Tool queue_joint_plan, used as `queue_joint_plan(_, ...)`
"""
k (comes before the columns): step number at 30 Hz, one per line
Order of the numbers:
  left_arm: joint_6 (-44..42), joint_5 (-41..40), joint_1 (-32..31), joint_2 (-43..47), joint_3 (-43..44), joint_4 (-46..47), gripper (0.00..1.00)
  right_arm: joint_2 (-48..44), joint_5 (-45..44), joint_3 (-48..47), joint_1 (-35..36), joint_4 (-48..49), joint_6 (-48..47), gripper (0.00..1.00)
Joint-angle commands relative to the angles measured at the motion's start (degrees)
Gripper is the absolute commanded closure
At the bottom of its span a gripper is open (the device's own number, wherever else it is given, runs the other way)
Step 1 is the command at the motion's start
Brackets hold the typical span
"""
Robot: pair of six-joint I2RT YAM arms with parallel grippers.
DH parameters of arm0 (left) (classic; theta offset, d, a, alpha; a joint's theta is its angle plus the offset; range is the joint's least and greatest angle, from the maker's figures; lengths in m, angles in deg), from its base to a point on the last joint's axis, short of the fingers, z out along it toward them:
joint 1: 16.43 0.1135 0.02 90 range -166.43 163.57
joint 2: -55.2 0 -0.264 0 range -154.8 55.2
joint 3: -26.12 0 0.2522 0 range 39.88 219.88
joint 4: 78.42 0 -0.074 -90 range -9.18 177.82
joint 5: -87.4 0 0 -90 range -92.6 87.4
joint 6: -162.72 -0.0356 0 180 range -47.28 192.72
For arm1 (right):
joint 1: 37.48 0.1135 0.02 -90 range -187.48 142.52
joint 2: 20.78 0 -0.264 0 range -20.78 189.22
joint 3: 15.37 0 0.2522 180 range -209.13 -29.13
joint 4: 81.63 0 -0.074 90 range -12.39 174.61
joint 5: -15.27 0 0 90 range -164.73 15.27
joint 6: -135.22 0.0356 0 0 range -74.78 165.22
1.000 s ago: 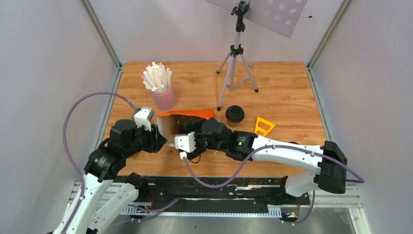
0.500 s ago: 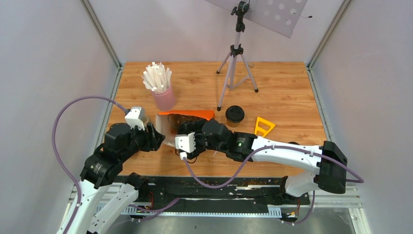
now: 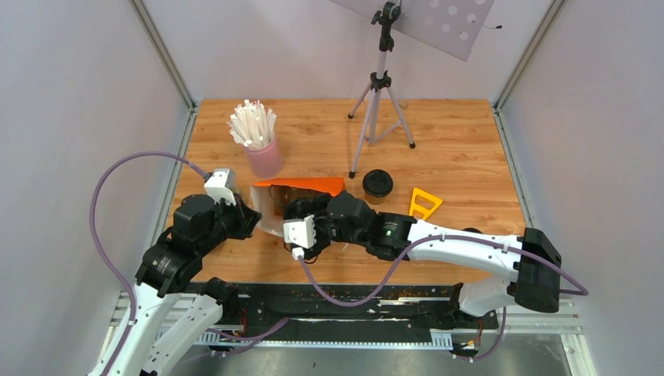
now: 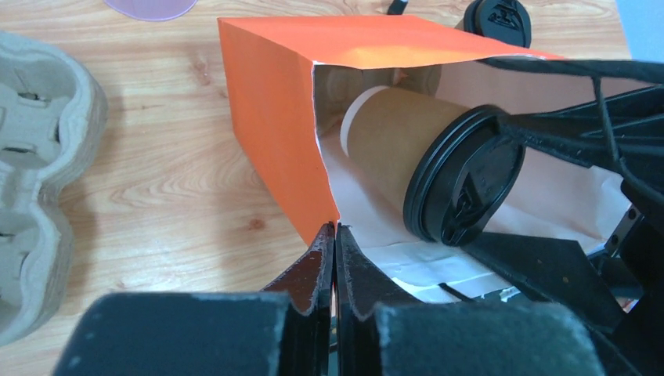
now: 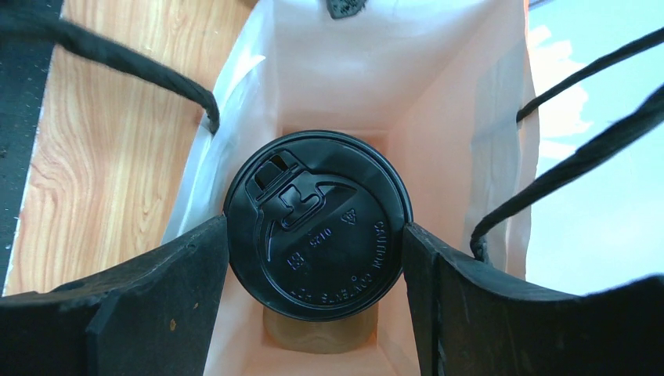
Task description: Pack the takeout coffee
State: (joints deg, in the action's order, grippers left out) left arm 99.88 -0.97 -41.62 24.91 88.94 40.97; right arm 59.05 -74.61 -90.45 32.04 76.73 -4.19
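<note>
An orange paper bag (image 3: 307,185) lies on its side on the wooden table, its mouth toward the arms. My left gripper (image 3: 252,218) is shut on the bag's mouth edge (image 4: 335,231), at the lower corner of the orange wall (image 4: 270,102). My right gripper (image 3: 290,207) reaches into the bag and is shut on the takeout coffee, a kraft-brown cup (image 4: 391,133) with a black lid (image 4: 466,188). In the right wrist view the lid (image 5: 317,227) sits between my two fingers (image 5: 180,274), with the cup's base deep in the bag (image 5: 344,86).
A second black-lidded brown cup (image 3: 377,184) stands right of the bag. A pink cup of white sticks (image 3: 262,153) stands at the back left, a tripod (image 3: 380,102) at the back, and a yellow cutout piece (image 3: 424,203) to the right. A pulp cup tray (image 4: 39,157) lies left of the bag.
My left gripper has shifted a little toward the back of the table with the bag's edge in it. My right gripper with the cup has hardly moved.
</note>
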Motion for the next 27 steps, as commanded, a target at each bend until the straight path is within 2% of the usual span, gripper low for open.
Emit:
queue_joint_plan(1,-0.7,2.9,0.1,-0.2,-0.1,4.4,1.0,-1.7,4.5,-0.5,0.6,1.7,-0.1,0.51)
queue_joint_plan(11,-2.9,6.8,0.1,-2.0,-0.3,2.5,1.0,0.4,4.3,-2.6,0.8,2.0,-6.4,0.5)
queue_joint_plan(17,-3.8,5.1,0.1,-1.8,-0.3,1.5,1.0,2.8,0.9,-1.5,-0.6,4.4,-10.8,0.5)
queue_joint_plan(21,-4.5,5.9,0.1,-2.6,-0.2,0.1,1.0,2.9,4.2,-2.5,-3.8,2.1,-10.6,0.5)
queue_joint_plan(27,-6.5,6.1,0.1,-2.7,-0.1,-2.2,1.0,5.5,4.3,-4.8,-4.7,-1.9,-10.2,0.5)
